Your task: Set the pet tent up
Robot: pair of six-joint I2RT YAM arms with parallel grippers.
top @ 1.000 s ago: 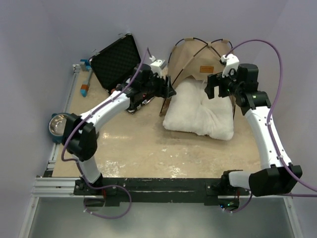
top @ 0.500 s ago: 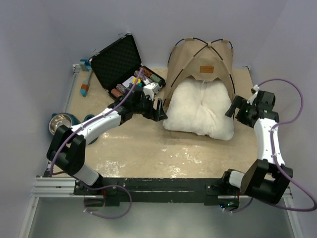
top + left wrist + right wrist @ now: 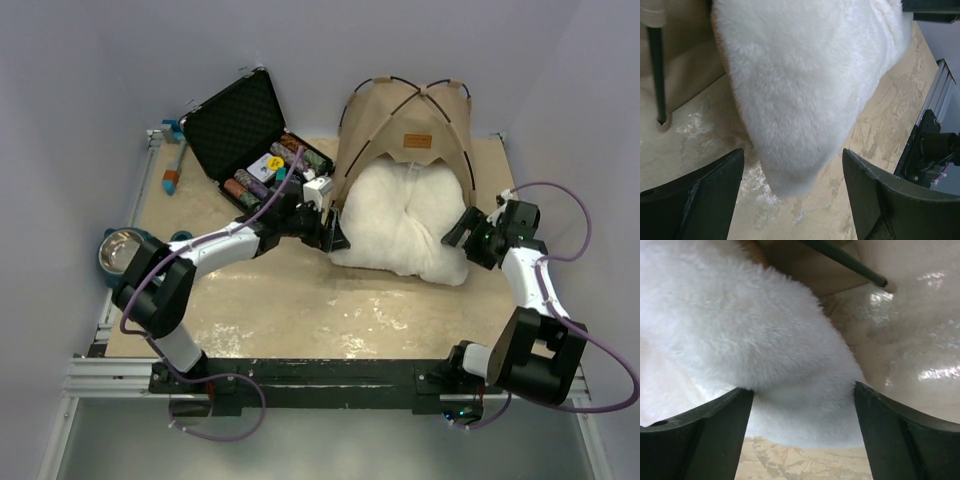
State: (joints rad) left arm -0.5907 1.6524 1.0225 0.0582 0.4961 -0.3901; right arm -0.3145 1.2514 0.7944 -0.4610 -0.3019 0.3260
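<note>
The pet tent (image 3: 405,115) stands at the back of the table, tan canvas over thin dark crossed poles, with a small label (image 3: 417,140) above its opening. A white fluffy pillow (image 3: 405,220) lies half inside that opening. My left gripper (image 3: 335,235) sits low at the pillow's left front corner. It is open (image 3: 792,185), and the pillow tip (image 3: 800,100) points between its fingers without touching them. My right gripper (image 3: 462,235) is at the pillow's right corner, open (image 3: 802,430), with the fluffy corner (image 3: 765,355) lying between its wide fingers. Tent pole feet (image 3: 655,75) (image 3: 845,260) rest on the table.
An open black hard case (image 3: 245,125) with coloured chips stands left of the tent. A metal bowl (image 3: 118,250) sits at the table's left edge, and a blue and orange tool (image 3: 172,165) lies at the far left. The walls are close on both sides.
Both arms have dropped from the tent's front down towards the table. The left gripper has closed in on the pillow's left corner. The right swung out right, then in to the right corner.
</note>
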